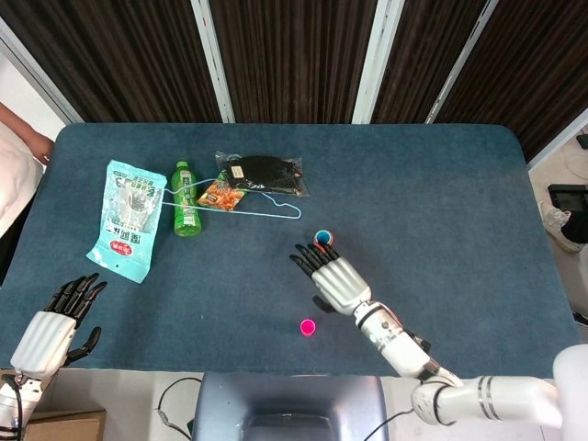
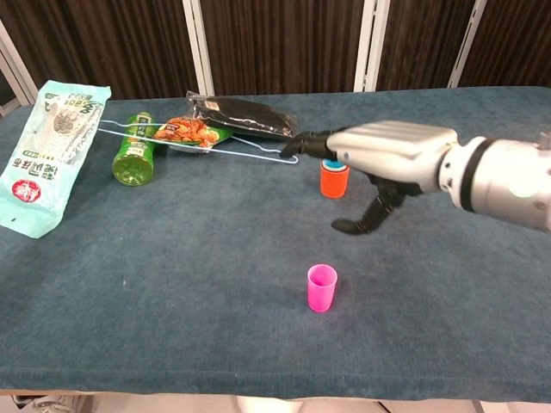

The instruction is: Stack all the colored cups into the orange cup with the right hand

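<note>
The orange cup point(image 2: 333, 181) stands upright mid-table with the blue cup point(image 1: 323, 238) nested inside it. A pink cup point(image 2: 321, 287) point(image 1: 309, 326) stands alone nearer the front edge. My right hand point(image 2: 379, 162) point(image 1: 329, 277) hovers above the table between the two, fingers spread, holding nothing; in the chest view it partly covers the stack's top. My left hand point(image 1: 57, 321) hangs off the front left corner of the table, fingers apart and empty.
At the back left lie a teal snack bag point(image 1: 129, 219), a green bottle point(image 1: 186, 210), an orange snack packet point(image 1: 219, 195), a black packet point(image 1: 264, 172) and a wire hanger point(image 1: 262, 210). The table's front edge point(image 2: 275, 391) runs close below the pink cup.
</note>
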### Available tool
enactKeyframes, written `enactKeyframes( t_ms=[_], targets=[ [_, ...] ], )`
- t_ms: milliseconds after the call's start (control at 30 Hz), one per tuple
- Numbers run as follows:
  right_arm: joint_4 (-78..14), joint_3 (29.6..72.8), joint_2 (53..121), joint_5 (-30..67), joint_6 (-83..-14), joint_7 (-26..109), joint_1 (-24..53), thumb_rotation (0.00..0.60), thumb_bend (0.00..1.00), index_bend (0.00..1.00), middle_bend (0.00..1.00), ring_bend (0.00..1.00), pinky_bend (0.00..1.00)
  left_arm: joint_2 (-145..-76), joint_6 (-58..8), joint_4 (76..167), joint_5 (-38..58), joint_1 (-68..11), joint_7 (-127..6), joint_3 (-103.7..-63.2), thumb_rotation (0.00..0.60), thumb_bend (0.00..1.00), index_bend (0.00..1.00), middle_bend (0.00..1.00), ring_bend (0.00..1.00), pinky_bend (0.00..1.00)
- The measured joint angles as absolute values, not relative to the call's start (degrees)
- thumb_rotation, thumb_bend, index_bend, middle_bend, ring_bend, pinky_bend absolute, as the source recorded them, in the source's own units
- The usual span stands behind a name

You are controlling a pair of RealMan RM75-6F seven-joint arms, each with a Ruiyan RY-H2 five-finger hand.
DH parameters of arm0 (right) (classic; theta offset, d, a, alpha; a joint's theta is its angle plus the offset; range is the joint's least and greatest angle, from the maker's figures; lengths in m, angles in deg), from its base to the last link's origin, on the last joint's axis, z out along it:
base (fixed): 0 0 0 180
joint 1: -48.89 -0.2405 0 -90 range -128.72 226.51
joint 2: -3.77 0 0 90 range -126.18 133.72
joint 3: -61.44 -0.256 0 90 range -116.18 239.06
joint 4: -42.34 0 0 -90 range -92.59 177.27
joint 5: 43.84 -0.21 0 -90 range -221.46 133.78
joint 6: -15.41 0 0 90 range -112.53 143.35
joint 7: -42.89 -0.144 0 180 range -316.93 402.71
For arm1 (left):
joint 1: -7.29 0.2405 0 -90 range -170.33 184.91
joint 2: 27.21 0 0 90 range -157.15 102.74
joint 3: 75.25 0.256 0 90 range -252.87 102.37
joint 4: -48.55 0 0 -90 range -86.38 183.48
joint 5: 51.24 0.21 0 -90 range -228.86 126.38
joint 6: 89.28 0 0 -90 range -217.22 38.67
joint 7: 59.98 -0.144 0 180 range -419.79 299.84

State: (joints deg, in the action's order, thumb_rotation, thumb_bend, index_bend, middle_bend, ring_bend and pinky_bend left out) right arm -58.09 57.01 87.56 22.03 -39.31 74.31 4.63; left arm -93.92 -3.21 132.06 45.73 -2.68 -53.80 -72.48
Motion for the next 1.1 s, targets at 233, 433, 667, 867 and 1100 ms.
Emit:
enactKeyframes(
  t_ms=[233,433,667,867,1100],
  targets=[
    [-60.6,62.5,85.5,23.6,-35.9,76.1,5.7,0.6,0.46,0.19,0.0,0.0,0.0,-93.9,-2.7,132.1,46.2,-2.5,-53.9,-72.4,0.6,0.46,0.0,0.0,0.0,0.12],
    [-57.2,62.2,88.8,21.9,-34.7,76.3,5.1,0.6,0.46,0.33,0.0,0.0,0.0,-93.8,-2.6,131.9,46.2,-2.5,-53.4,-72.4,0.6,0.46,0.0,0.0,0.0,0.12],
    [-54.2,61.6,92.0,22.2,-34.6,75.2,4.8,0.6,0.46,0.45,0.0,0.0,0.0,-93.7,-2.3,131.9,46.3,-2.4,-53.0,-72.4,0.6,0.46,0.0,0.0,0.0,0.12],
    [-52.8,60.9,93.9,22.6,-35.2,73.9,4.9,0.6,0.46,0.53,0.0,0.0,0.0,-93.6,-2.1,131.9,46.5,-2.3,-52.9,-72.3,0.6,0.46,0.0,0.0,0.0,0.12],
    [-52.3,60.7,94.4,23.0,-35.8,73.2,5.2,0.6,0.46,0.6,0.01,0.0,0.0,-93.6,-1.9,131.8,46.7,-2.2,-52.8,-72.3,0.6,0.46,0.0,0.0,0.0,0.12]
  ],
)
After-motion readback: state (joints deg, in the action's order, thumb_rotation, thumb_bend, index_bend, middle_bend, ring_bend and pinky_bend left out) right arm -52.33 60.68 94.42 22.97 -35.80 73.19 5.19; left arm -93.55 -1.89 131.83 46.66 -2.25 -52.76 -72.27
